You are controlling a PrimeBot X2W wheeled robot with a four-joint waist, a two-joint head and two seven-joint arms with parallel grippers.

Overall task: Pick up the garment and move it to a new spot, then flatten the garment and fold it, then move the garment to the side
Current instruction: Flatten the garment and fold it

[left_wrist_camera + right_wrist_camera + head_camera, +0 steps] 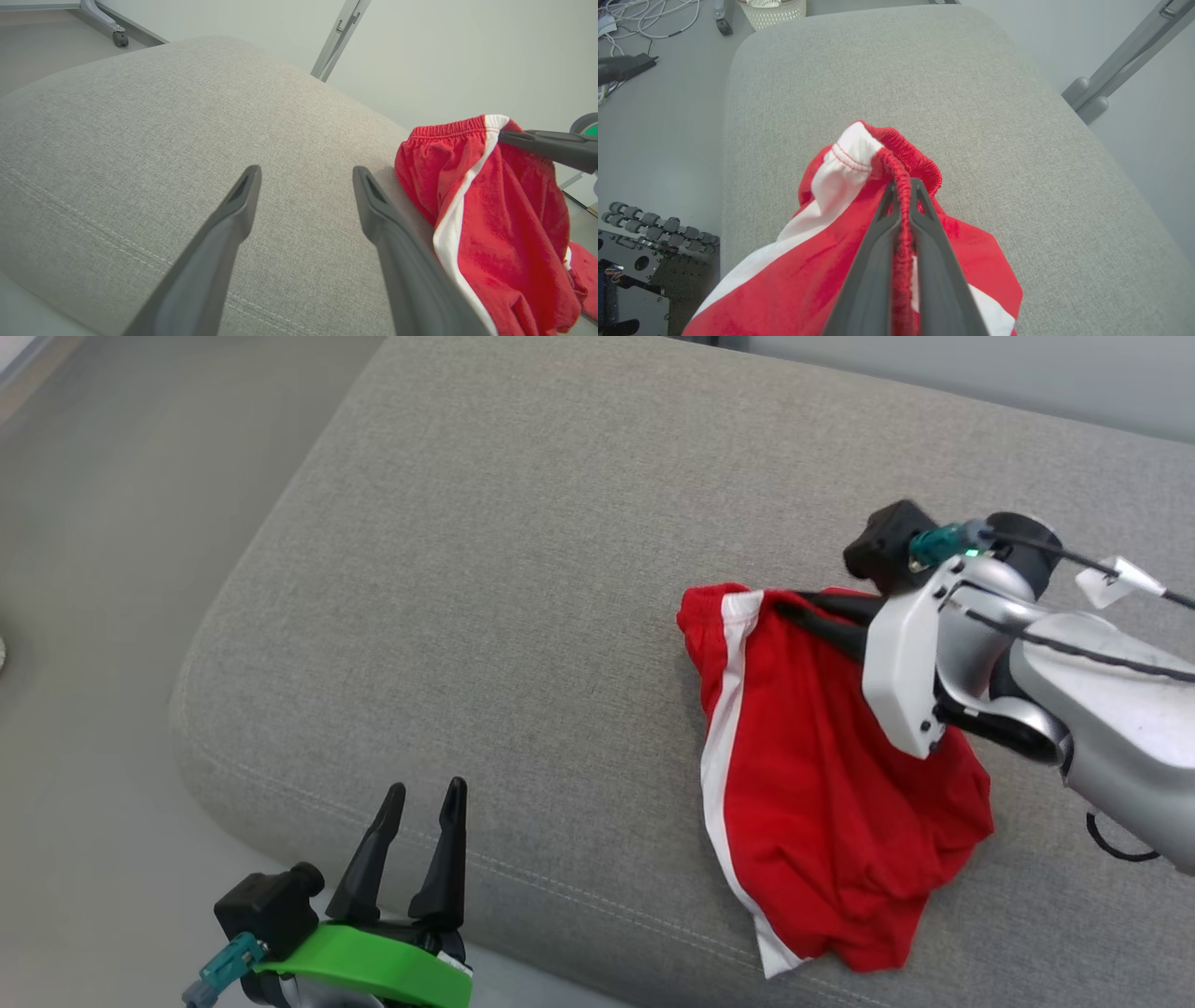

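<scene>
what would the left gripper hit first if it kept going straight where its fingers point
Most likely the bare grey cushion: the left gripper, fingers open, aims at its top, with the red shorts off to the right of that line. Depth is hard to judge.

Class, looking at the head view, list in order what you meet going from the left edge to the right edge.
Floor → left pincer, open → red garment → right forearm.
</scene>
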